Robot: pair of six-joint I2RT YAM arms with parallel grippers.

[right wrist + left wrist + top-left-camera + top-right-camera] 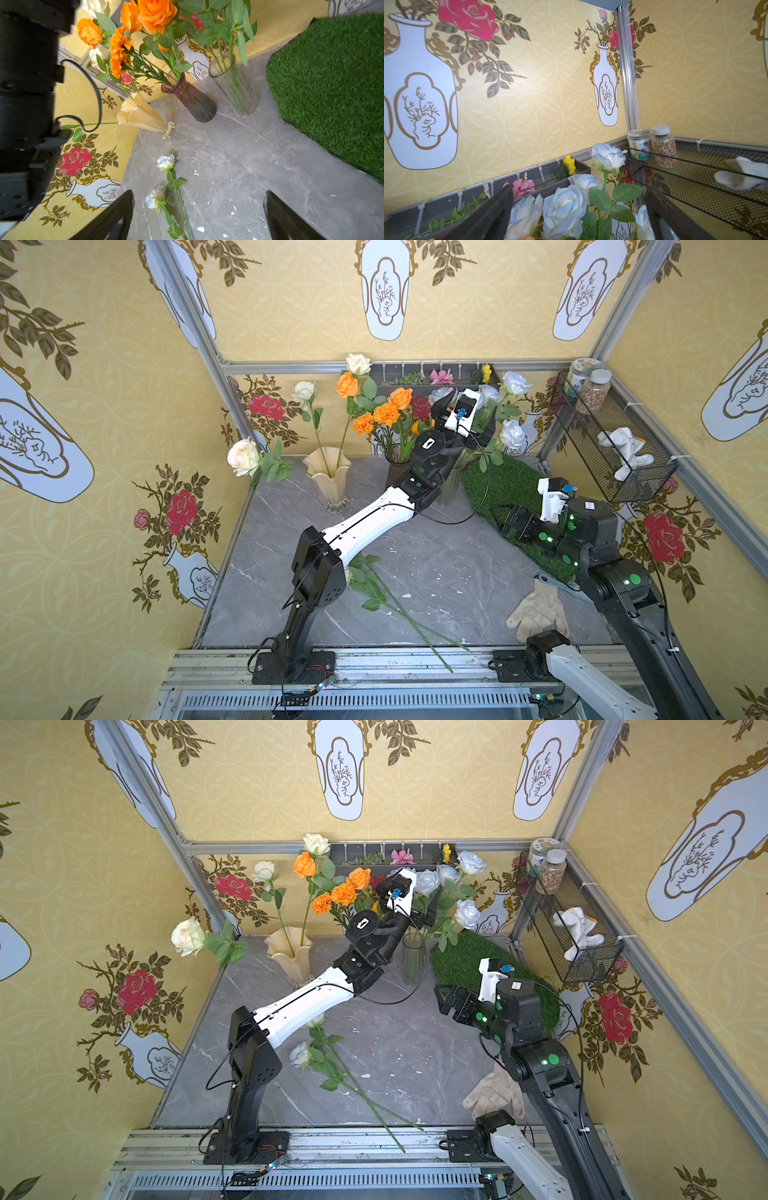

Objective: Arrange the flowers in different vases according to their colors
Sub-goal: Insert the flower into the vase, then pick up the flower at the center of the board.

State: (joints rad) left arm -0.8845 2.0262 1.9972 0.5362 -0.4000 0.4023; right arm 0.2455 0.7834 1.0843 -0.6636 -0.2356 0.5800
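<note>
Left wrist view: left tool (pixel 578 191) wide open, empty, just above pale blue roses (pixel 564 205) in glass vase (pixel 234 89). Same for right tool (pixel 198 195): open, nothing held. 2 loose roses (pixel 166 162) lying on surface (pixel 249 155). Could snag leaves pulling back & tip vase.

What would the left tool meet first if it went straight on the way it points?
Most likely the pale roses standing in the glass vase: in the wrist view they fill the gap of the open left tool, just ahead. How near they are is unclear.
</note>
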